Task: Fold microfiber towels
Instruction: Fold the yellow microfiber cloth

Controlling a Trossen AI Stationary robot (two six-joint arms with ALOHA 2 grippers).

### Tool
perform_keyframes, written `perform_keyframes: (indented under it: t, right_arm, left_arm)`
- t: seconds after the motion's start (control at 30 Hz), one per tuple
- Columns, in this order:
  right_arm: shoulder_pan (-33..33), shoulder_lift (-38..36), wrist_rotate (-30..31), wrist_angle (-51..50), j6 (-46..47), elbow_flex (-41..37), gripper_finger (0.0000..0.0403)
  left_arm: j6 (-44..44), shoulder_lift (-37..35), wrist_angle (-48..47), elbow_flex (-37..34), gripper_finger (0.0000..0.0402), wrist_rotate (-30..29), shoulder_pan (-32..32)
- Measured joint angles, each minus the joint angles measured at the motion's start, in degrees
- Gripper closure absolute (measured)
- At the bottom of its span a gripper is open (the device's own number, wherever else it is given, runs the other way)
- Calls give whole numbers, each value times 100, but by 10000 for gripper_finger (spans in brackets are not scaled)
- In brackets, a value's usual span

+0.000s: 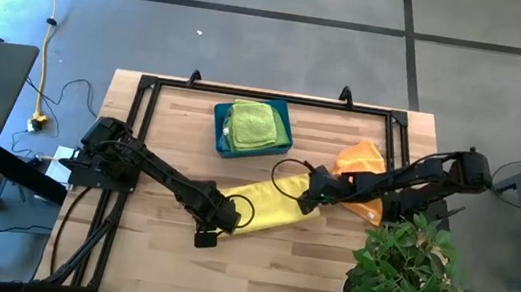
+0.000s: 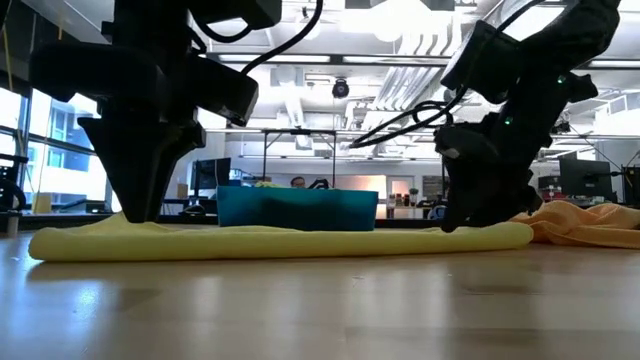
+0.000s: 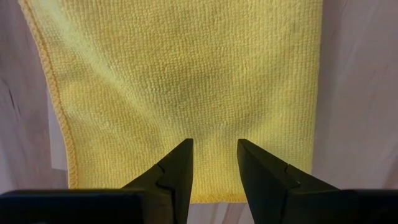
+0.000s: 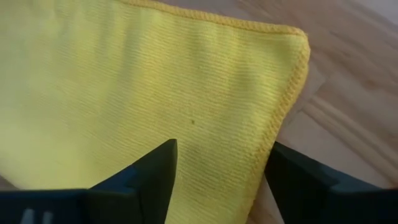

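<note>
Wooden table (image 1: 317, 254): both hands (image 1: 220, 223) (image 1: 310, 199) lowered over yellow towel (image 1: 267, 208) ends.

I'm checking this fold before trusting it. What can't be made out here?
- High view: both ends of the yellow towel, covered by the arms.
- Low view: contents of the teal bin, hidden by its wall.
- Left wrist view: whether the left pincer touches the towel.
- Low view: orange towel, cut off by the edge.

A wooden table (image 1: 167, 245) carries a yellow towel (image 1: 267, 208) under both arms' fingers, an orange towel (image 1: 360, 159), a teal bin (image 1: 284, 119) and a potted plant (image 1: 410, 277).
</note>
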Motion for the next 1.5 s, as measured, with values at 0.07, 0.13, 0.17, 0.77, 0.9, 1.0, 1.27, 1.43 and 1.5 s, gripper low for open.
perform_keyframes:
  t: [0.07,0.13,0.17,0.77,0.9,1.0,1.27,1.43,1.5]
  right_arm:
    - [84,17,162,-20,-5,-3,190]
    - [154,24,279,-37,1,-12,212]
    - [183,31,344,-54,6,-13,226]
    - [147,36,608,-545,226,-9,400]
    - [58,47,552,-1129,6,281,402]
    - [-12,69,638,-1969,-294,669,402]
    - [-263,67,1215,-4270,-501,1552,403]
    - [-256,60,1240,-4746,-496,1980,403]
    - [-231,59,1230,-4802,-359,2164,403]
  left_arm:
    - [54,0,2,0,287,1,0]
    - [91,0,0,0,287,2,0]
    - [99,0,0,0,287,2,0]
    - [93,0,-2,0,287,-39,0]
    - [99,0,-9,0,287,-42,-2]
    - [101,0,-21,0,287,-42,0]
    - [101,0,-42,0,287,-44,-2]
    - [212,0,-46,0,287,-44,-1]
    - [252,0,-49,0,287,-43,-2]
